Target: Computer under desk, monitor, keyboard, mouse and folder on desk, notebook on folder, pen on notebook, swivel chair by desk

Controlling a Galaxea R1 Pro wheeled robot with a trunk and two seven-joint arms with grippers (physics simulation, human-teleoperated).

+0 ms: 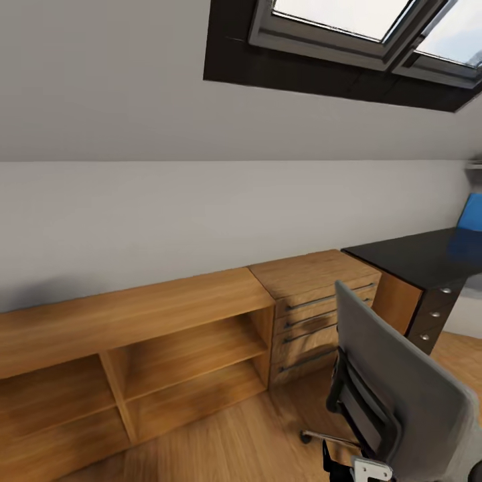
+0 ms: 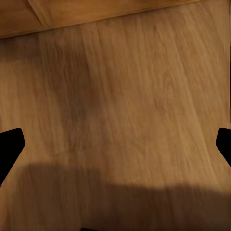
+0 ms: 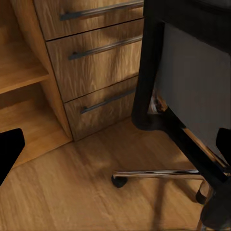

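While both claws hang spread and empty above the floor (image 2: 125, 96), the swivel chair (image 1: 402, 395) stands near the black counter (image 1: 415, 254); arranging looks barely begun.

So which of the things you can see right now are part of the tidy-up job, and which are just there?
Part of the job:
swivel chair, its grey back to the camera
desk, black top at right

Just there:
wooden drawer unit
open wooden shelf unit
skylight window
wood floor
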